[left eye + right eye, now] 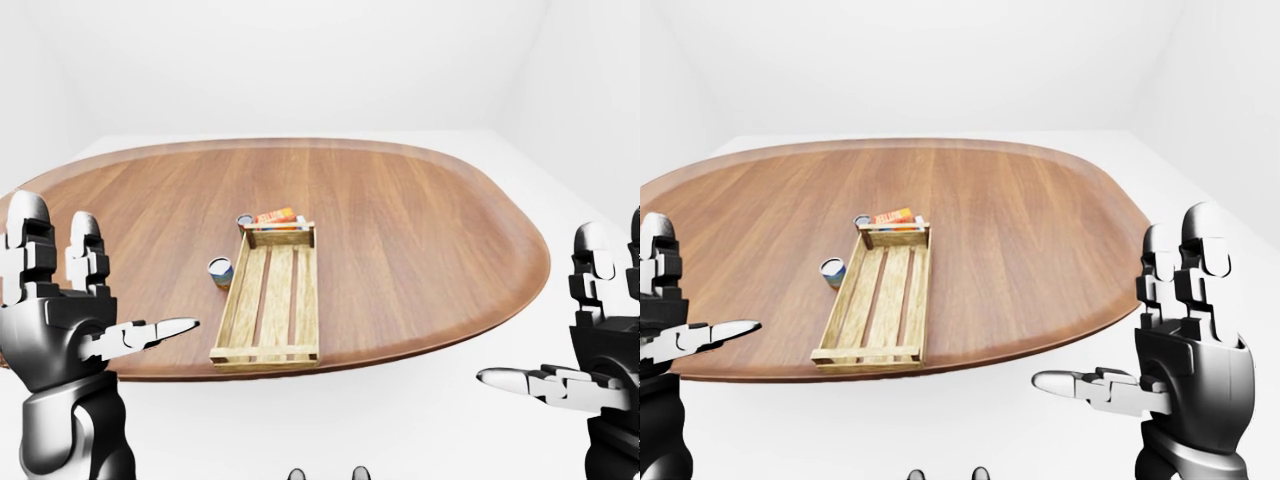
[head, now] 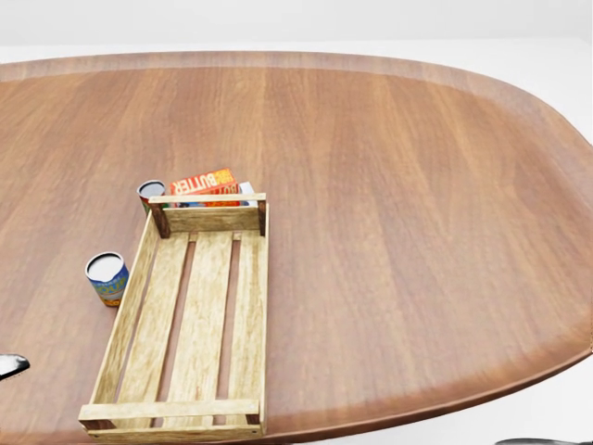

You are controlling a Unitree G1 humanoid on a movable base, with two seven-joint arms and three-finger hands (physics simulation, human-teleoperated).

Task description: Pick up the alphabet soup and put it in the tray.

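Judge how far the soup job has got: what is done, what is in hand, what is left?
Done: nothing. The tray holds nothing, and the blue can, probably the soup, stands on the table beside the tray's left wall.
In hand: nothing. The left hand and right hand are open, short of the table.
Left: reach, grasp, lift, set the can in the tray.

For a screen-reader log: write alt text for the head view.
An empty slatted wooden tray lies on a brown oval table. A blue-labelled can stands apart at its left; a red-labelled can and an orange butter box sit beyond its top end.
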